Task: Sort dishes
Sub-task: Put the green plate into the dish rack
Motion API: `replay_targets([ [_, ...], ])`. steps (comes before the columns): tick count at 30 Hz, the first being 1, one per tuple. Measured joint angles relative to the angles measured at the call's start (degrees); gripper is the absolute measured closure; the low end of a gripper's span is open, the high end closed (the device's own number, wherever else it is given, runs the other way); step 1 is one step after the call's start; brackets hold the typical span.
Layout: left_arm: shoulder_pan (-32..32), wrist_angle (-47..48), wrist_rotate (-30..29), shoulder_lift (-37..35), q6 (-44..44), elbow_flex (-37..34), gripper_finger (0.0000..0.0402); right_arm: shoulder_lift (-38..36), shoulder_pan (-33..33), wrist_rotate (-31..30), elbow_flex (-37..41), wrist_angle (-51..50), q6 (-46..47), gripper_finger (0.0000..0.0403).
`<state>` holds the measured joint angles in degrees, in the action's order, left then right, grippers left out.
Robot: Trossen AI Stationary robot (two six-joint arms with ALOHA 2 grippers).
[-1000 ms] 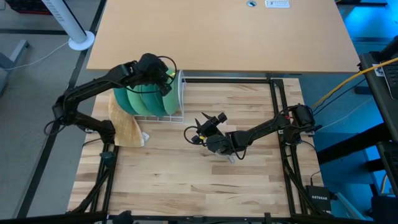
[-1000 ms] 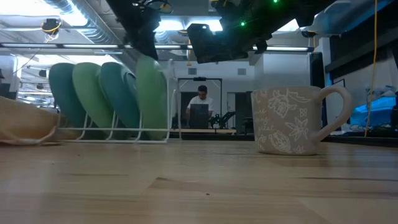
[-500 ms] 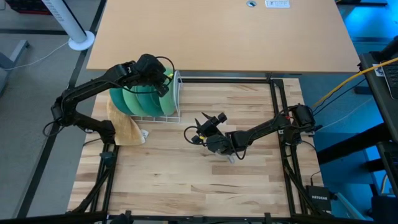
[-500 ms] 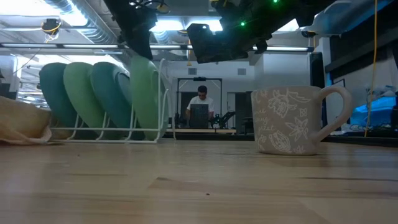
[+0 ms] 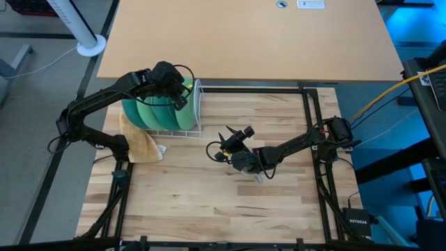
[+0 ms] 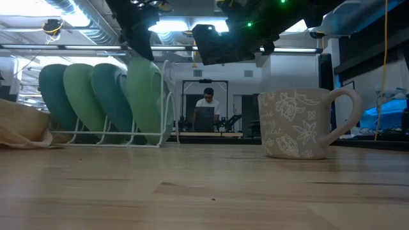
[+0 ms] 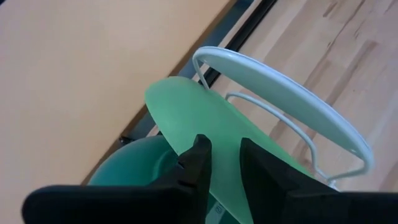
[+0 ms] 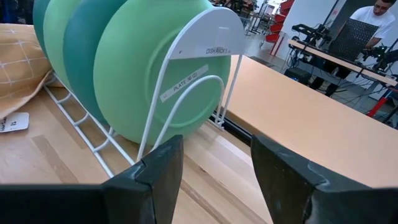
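Several teal and light green plates [image 6: 83, 102] stand on edge in the white wire rack [image 5: 198, 104] at the table's far left. My left gripper [image 7: 222, 168] is over the rack, shut on the rightmost light green plate [image 7: 186, 109]. That plate leans in its slot beside the rack's end hoop [image 7: 280, 93]. My right gripper [image 8: 214, 180] is open and empty above the table's middle, facing the rack. The grey flowered mug [image 6: 297, 124] stands upright on the table. In the high view my right arm [image 5: 279, 150] mostly hides it. My left gripper pinches the light green plate's upper rim [image 7: 219, 134] between its two fingers, one finger on each face. The fingers come from above, slanting down. The plate stands on edge in the rack, its top tilted toward the other plates [image 6: 144, 96].
A tan waffle cloth [image 5: 143, 143] lies by the rack's near left side, with a white tag [image 8: 12, 121] next to it. A tan desk [image 5: 244, 38] adjoins the table's far edge. Bare wood [image 5: 209, 202] spreads across the near half. A person [image 6: 206, 105] sits far behind.
My left gripper has gone toward the table's left edge, still shut on the light green plate. The rack with its plates has slid that way along the table. The held plate has tipped, its top leaning toward the other plates.
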<state>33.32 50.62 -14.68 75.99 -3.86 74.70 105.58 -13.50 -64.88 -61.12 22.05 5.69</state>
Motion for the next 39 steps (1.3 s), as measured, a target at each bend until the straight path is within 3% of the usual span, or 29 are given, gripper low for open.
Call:
replay_targets([
  [12, 0.02, 0.07, -1.4, -0.7, 0.39, -0.15, 0.0331, 0.0, -0.01, 0.0, 0.0, -3.28, 1.9, 0.0207],
  [25, 0.13, 3.28, -2.43, -4.89, 2.34, -0.37, 0.0374, 0.0, 0.0, 0.02, 0.0, -3.81, 2.19, 0.0207],
  [39, 0.11, 4.05, -2.43, -4.74, 0.38, -0.22, 0.0385, 0.0, -0.02, 3.62, 0.0, -4.2, 5.11, 0.0207],
])
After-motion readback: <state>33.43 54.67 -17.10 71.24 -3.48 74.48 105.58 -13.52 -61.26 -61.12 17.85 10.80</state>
